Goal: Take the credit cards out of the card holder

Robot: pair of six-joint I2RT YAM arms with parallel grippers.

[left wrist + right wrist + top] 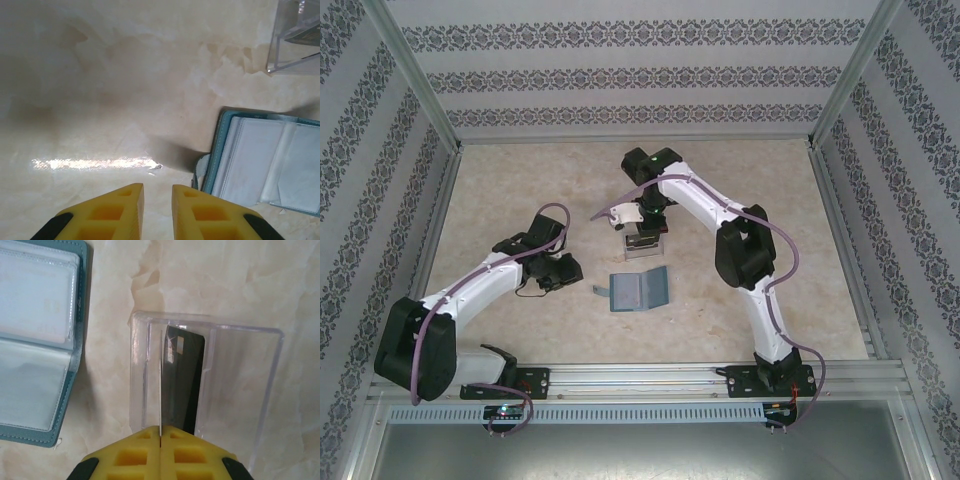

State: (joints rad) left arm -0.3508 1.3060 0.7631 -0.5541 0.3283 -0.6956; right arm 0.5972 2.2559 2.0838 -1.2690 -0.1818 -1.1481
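from above, the card holder (638, 290) lies open on the beige table (520, 180) just below the middle of the frame, with its pockets facing up. the left gripper (556, 273) sits to the left of it, near but not touching. the right gripper (642, 236) points down just above the holder in the frame, over a small clear box (642, 248). in the left wrist view, the yellow fingers (115, 212) at the bottom edge stand a little apart, with bare table between them and nothing held. the open holder lies at the lower right with its clear sleeves up, and a corner of the clear box shows at the upper right. in the right wrist view, the fingers at the bottom edge are pressed together on the edge of a dark card (182, 385). the card is seen nearly edge-on and reaches down into the clear box. the holder lies open along the left side of the frame, just beside the box.
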